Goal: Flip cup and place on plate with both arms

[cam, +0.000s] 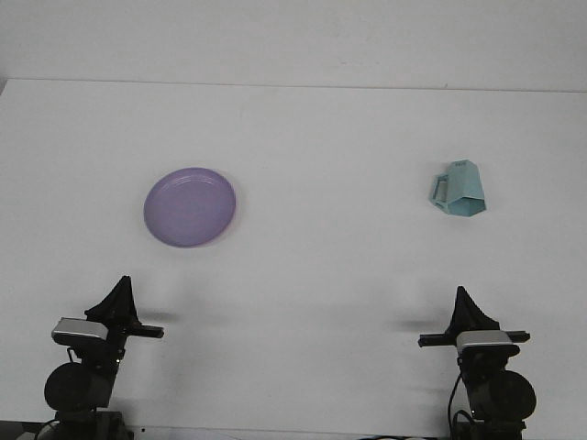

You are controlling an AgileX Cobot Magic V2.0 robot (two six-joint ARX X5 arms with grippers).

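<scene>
Front view. White table (303, 137), evenly lit. Purple plate (190, 207) lying flat on the left half, bare. Pale blue-green cup (459, 189) on the right half, well apart from the plate, lying on its side with the wider rim facing the near edge and the handle to its left (faceted walls, tapering toward the base).

Left gripper (120, 295) parked at the near-left edge, right gripper (465, 304) at the near-right edge; both clear of the cup and plate, holding nothing. Fingers on each appear drawn together to a single point, though at this angle not certain.

Assessment: task not yet begun; first step judged to be the right arm's reach for the cup, being the nearer. To do well: open the jaws before descent, approach from the side away from the handle, grip across opposite flat facets rather than edges to avoid slip. Lift clear before rotating. Handover above the table's middle likely needed, given the gap to the plate.
</scene>
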